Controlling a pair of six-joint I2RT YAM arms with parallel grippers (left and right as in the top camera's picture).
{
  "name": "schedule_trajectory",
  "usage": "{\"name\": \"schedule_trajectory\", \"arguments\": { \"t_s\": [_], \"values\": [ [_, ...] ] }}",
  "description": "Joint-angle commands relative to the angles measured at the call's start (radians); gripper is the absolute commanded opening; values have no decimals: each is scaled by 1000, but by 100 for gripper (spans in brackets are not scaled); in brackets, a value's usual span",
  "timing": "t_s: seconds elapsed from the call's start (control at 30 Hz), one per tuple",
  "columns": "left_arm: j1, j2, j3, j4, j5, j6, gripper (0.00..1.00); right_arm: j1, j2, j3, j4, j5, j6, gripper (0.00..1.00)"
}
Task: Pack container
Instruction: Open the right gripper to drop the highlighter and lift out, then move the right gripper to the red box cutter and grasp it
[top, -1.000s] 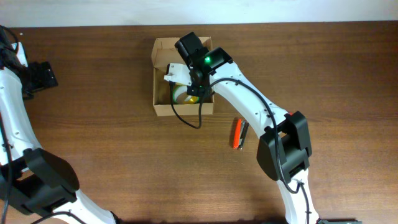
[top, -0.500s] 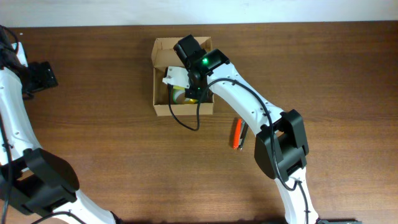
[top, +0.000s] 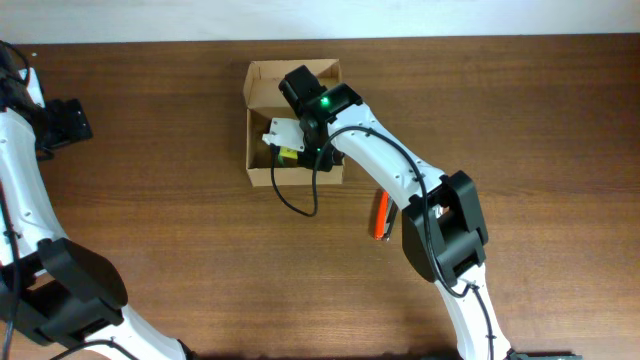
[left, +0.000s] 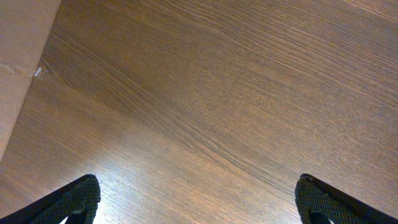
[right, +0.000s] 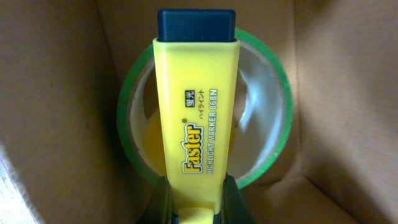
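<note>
The container, a tan cardboard box (top: 258, 120), stands open at the table's upper middle. My right gripper (top: 290, 150) reaches down inside it, shut on a yellow highlighter (right: 196, 118) with a dark blue cap. In the right wrist view the highlighter hangs over a green-edged tape roll (right: 277, 106) lying on the box floor, with box walls (right: 56, 106) close on both sides. My left gripper (top: 65, 125) is open and empty at the far left, above bare table; its two fingertips (left: 199, 199) show wide apart in the left wrist view.
An orange pen (top: 380, 215) and a dark pen (top: 392, 213) lie side by side on the table right of the box. A pale cardboard edge (left: 22, 68) shows at the left of the left wrist view.
My right gripper has moved lower into the box with the highlighter. The left arm has not moved.
</note>
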Motion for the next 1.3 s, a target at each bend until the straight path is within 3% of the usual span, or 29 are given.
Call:
{"name": "schedule_trajectory", "arguments": {
  "t_s": [0.0,0.13,0.23,0.27,0.3,0.37,0.6,0.73,0.87,0.97,1.13,1.27],
  "values": [
    [1,-7,-9,0,10,19,100,7,12,-1,-6,-24,12,3],
    [1,-7,-9,0,10,19,100,7,18,-1,-14,-23,46,7],
    [1,-7,-9,0,10,19,100,7,18,-1,-15,-23,56,25],
    [1,-7,-9,0,10,19,100,7,18,-1,-14,-23,58,39],
    [1,-7,-9,0,10,19,100,7,18,-1,-7,-23,80,45],
    [1,-7,-9,0,10,19,100,7,12,-1,12,-23,115,51],
    [1,-7,-9,0,10,19,100,4,-60,-1,65,-19,191,51],
    [1,-7,-9,0,10,19,100,4,-127,-1,64,-19,222,38],
    [1,-7,-9,0,10,19,100,4,-228,-1,77,24,273,35],
    [1,-7,-9,0,10,19,100,3,-343,-1,93,159,397,31],
    [1,-7,-9,0,10,19,100,-77,-491,-1,55,253,749,30],
    [1,-7,-9,0,10,19,100,-231,-543,-1,-53,270,826,30]
  ]
}}
